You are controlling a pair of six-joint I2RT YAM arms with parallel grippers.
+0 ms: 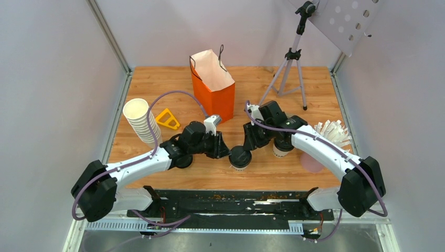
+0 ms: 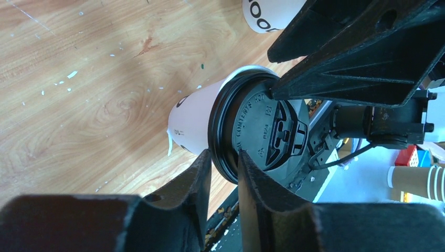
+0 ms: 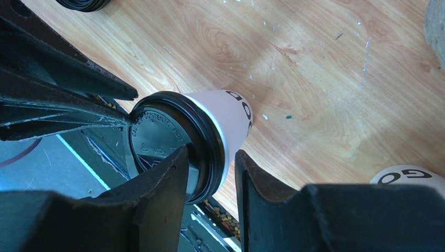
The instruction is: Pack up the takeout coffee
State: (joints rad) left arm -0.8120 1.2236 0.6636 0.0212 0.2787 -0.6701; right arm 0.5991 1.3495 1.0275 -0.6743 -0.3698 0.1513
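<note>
The worktop (image 1: 294, 84) is carrying an orange paper bag (image 1: 212, 89), which is standing open at the far side. Both arms are reaching to the middle, where one takeout coffee (image 1: 240, 157) is sitting upright, well apart from the bag. The left end effector (image 2: 225, 157) is holding parted fingers at the rim of its black lid (image 2: 262, 126); the right end effector (image 3: 210, 157) is holding open fingers around the opposite rim. The grasp seems to be the step under way. Next, one arm is likely needing to move clear while the other is lifting the coffee over the bag's mouth.
</note>
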